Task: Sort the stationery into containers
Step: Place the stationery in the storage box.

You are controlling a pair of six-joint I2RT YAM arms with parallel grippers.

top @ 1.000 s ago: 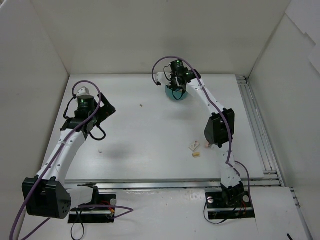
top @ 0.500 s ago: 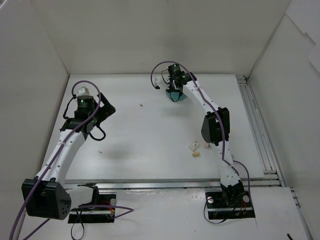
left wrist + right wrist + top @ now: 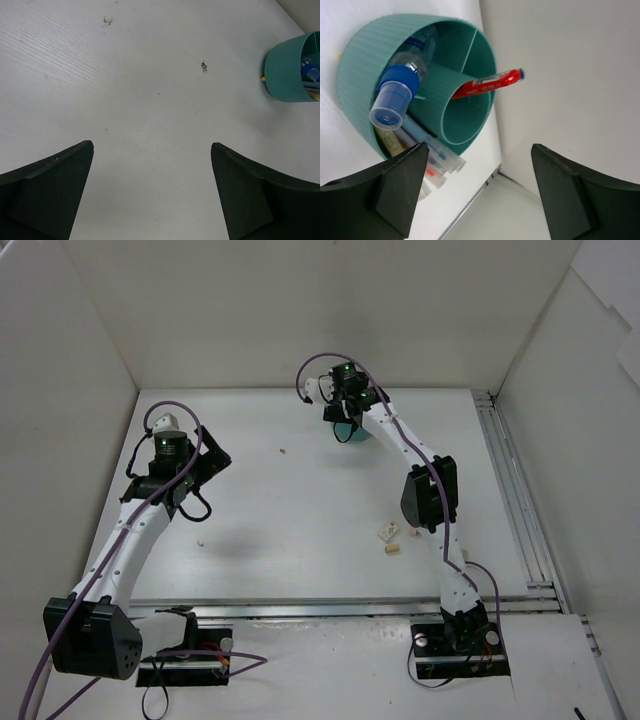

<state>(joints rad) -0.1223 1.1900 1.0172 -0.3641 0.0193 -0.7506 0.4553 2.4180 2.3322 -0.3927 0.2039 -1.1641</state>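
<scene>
the right pincer [image 3: 479, 200] hangs spread and empty just above the teal cup [image 3: 362, 65], where a red pen [image 3: 490, 82] leans in the middle well, seemingly delivered. the left pincer [image 3: 152, 195] gapes too, idle, well apart from the cup. eraser blocks [image 3: 388, 531] lie unsorted, well short of the cup.

No readable text, labels, or numbers anywhere.

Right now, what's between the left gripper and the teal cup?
Only bare table and a few dark specks before the teal cup, shown in the left wrist view.
</scene>
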